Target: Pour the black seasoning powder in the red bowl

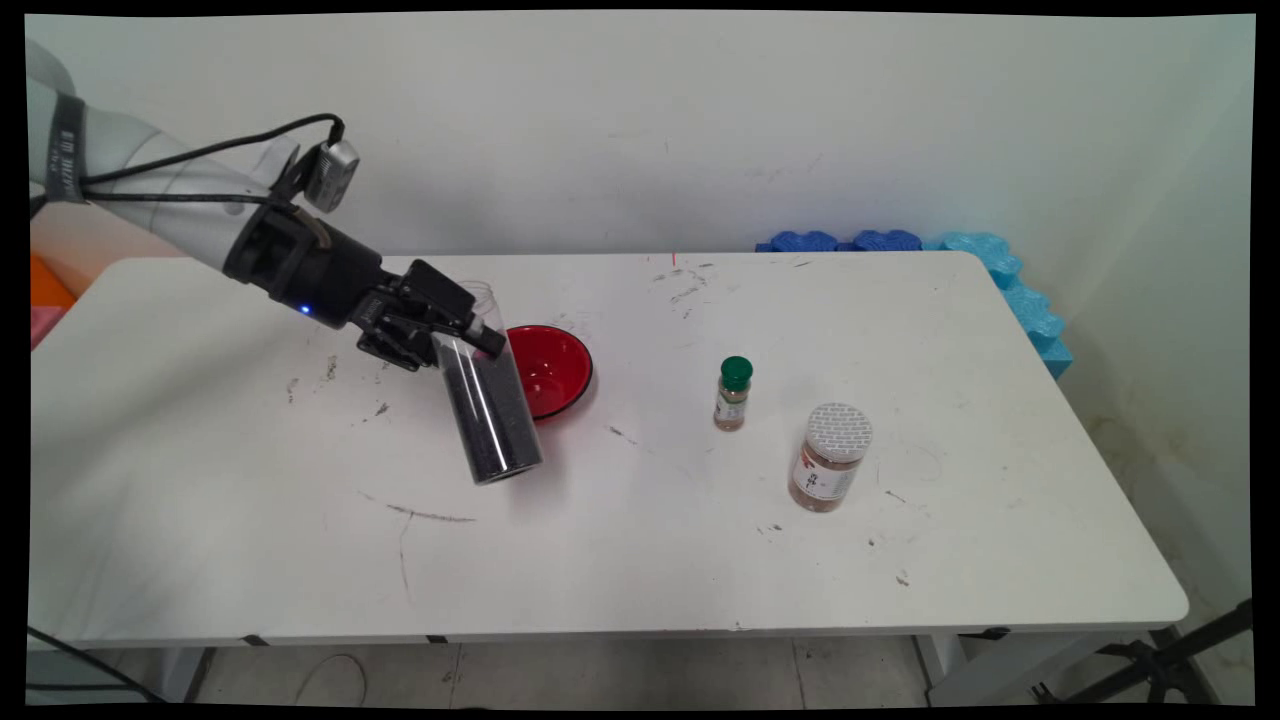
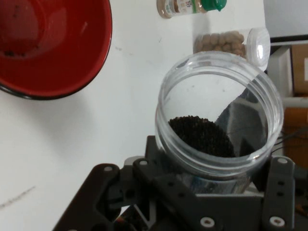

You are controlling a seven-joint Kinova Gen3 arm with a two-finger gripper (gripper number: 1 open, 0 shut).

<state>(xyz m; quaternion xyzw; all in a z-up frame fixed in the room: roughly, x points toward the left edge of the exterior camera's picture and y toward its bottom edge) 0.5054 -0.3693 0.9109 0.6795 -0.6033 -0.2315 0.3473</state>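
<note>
The white bench [image 1: 640, 560] is smooth and scuffed with dark marks. Blue foam pieces [image 1: 1000, 270] lie at its far right corner. A glossy red bowl [image 1: 548, 368], dark-rimmed, sits just behind the tilted clear plastic jar [image 1: 485, 410], open-mouthed and part filled with fine black grains, which the hand [image 1: 455, 325] pinches near its top. Well right stand a white-lidded jar [image 1: 832, 458] of brown pellets and a small green-capped bottle [image 1: 732, 394]; their labels are unreadable.
</note>
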